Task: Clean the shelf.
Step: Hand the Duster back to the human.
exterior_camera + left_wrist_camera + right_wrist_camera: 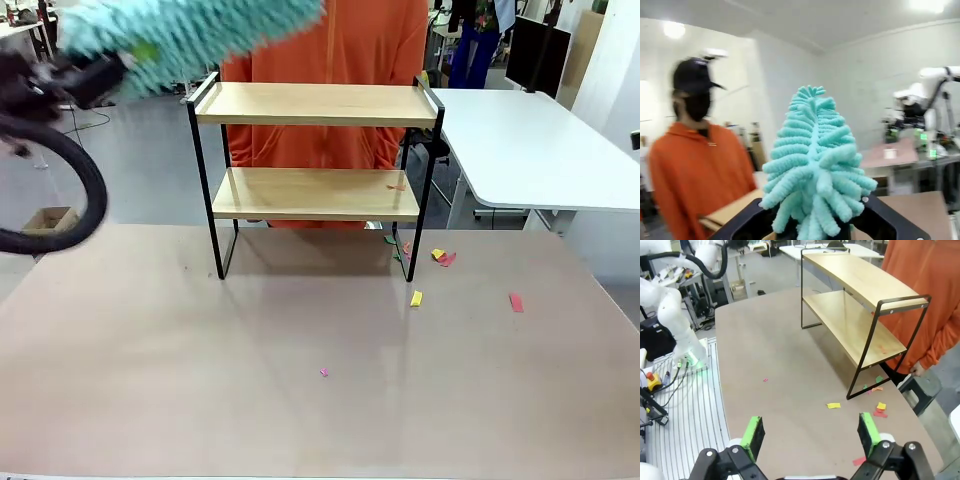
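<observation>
The shelf (316,165) stands toward the far edge of the table (250,400), roughly centred, its long side facing the robot and a person in an orange top (330,60) just behind it. Top board looks bare; lower board carries a small reddish scrap (396,186) near its right end. More paper scraps (416,298) lie on the table by the right-hand legs: yellow, red, green, with one pink fleck (324,372) nearer the middle. Left tool (95,75) is closed on the base of a teal chenille duster (190,35); in the left wrist view the fronds (815,165) rise straight from between the clamped fingers. Duster sits above and to the left of the shelf, its head stretching over the top-left corner rail, apart from the board as far as can be told. Right tool (810,432) is open and empty, hanging over the near right part of the table, well apart from the shelf and looking down at the scraps. Step in hand, by my reading: bring the duster down to the shelf for a sweep. To do it well, lower the head flat to the board, clear the raised end rail, and stroke along the length toward one open side; keep pressure light so the thin frame does not shift. The lower board needs a low, angled entry between the tiers to reach that scrap.
</observation>
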Robot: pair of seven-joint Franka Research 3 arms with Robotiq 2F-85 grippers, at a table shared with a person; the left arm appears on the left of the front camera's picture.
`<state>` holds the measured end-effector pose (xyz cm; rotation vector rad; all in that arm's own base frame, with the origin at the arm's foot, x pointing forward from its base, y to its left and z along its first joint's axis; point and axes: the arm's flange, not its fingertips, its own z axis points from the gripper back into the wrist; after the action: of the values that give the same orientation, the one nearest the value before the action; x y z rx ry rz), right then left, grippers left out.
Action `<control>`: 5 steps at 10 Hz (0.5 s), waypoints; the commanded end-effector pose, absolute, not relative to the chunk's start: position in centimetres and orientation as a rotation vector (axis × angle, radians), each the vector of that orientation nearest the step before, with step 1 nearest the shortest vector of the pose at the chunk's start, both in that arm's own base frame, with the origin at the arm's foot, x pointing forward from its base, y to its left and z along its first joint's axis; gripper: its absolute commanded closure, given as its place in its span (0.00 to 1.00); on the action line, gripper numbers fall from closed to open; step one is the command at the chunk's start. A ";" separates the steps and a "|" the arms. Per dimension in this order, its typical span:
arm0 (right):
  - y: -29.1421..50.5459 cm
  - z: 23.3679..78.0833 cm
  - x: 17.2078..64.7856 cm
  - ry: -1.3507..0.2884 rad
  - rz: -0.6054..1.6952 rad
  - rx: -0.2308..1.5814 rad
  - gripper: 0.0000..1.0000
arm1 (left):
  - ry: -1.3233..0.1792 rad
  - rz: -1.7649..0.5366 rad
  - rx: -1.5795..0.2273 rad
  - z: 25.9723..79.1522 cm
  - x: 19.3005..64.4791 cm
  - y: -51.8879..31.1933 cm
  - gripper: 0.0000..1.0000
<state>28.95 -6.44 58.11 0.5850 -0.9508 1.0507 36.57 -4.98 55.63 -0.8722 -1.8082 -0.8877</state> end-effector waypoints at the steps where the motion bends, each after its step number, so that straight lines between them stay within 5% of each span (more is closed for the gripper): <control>1: -6.5 58.3 29.1 -0.975 1.056 0.594 0.00 | -1.919 -0.729 -0.685 55.0 31.0 -2.8 0.82; 5: -6.5 58.3 29.1 -0.975 1.056 0.594 0.00 | -1.933 -0.376 -0.198 54.5 28.6 3.0 0.82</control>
<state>28.99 -6.48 58.20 0.5846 -0.9502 1.0508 33.38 5.00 59.37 -0.2930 -1.9174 -0.4282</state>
